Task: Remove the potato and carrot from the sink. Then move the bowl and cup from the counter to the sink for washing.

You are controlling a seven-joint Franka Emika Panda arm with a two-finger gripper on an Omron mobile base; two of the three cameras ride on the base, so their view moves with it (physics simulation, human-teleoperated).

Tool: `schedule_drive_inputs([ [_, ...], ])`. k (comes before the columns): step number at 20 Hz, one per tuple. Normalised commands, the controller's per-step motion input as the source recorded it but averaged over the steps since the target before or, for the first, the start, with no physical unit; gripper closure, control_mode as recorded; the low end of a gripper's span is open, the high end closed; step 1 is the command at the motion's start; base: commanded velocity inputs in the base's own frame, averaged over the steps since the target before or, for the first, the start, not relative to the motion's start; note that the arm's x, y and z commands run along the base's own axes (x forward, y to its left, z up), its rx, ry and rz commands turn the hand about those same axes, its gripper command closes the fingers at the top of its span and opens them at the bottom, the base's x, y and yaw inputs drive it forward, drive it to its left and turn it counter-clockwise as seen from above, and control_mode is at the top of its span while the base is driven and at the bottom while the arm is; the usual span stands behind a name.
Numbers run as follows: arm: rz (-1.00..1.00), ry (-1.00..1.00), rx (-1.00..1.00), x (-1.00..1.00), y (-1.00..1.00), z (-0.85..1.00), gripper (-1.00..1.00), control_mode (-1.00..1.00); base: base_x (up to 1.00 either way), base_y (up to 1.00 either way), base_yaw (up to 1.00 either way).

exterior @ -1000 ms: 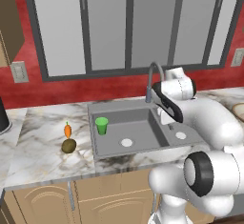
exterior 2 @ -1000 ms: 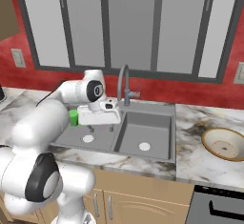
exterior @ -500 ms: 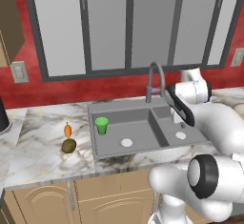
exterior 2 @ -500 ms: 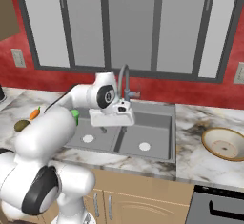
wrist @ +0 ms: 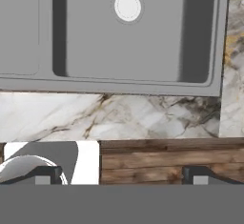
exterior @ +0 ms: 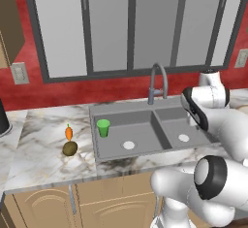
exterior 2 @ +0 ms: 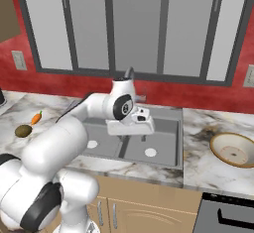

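The green cup (exterior: 103, 127) stands upright in the left basin of the grey sink (exterior: 121, 108). On the marble counter (exterior: 38, 164) left of the sink lie the orange carrot (exterior: 69, 134) and, just in front of it, the olive-brown potato (exterior: 70, 148). The tan bowl (exterior 2: 233, 149) sits on the counter right of the sink (exterior 2: 158, 133). My gripper (exterior 2: 141, 129) hangs open over the sink's right basin, holding nothing. In the hand view its tips (wrist: 121, 175) stand wide apart against the wooden floor and my white base.
A curved grey faucet (exterior: 157, 79) rises behind the sink's middle. White drains (exterior: 129, 145) mark each basin. A dark stove corner (exterior 2: 228, 214) sits at the lower right. Red wall and grey window panels stand behind. A dark object (exterior: 2, 120) stands at the far left.
My arm has swung rightward across the sink, from beside the cup at the left basin to over the right basin. The gripper stayed open; the cup, potato, carrot and bowl did not move.
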Motion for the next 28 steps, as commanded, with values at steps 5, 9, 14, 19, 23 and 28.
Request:
schedule_drive_inputs([
  [5, 0.05, 0.00, 0.00, 0.03, -0.49, 0.04, -1.00, -1.00, 0.00, 0.00, 0.00],
  [9, 0.08, 0.00, 0.00, 0.04, -0.46, 0.04, -1.00, -1.00, 0.00, 0.00, 0.00],
  [14, 0.08, 0.00, 0.00, 0.05, -0.41, 0.03, -1.00, -1.00, 0.00, 0.00, 0.00],
  [19, 0.05, 0.00, 0.00, 0.01, -0.39, 0.02, -1.00, -1.00, 0.00, 0.00, 0.00],
  [23, 0.02, 0.00, 0.00, 0.03, -0.32, 0.02, -1.00, -1.00, 0.00, 0.00, 0.00],
  [28, 0.00, 0.00, 0.00, 0.06, -0.31, 0.01, -1.00, -1.00, 0.00, 0.00, 0.00],
])
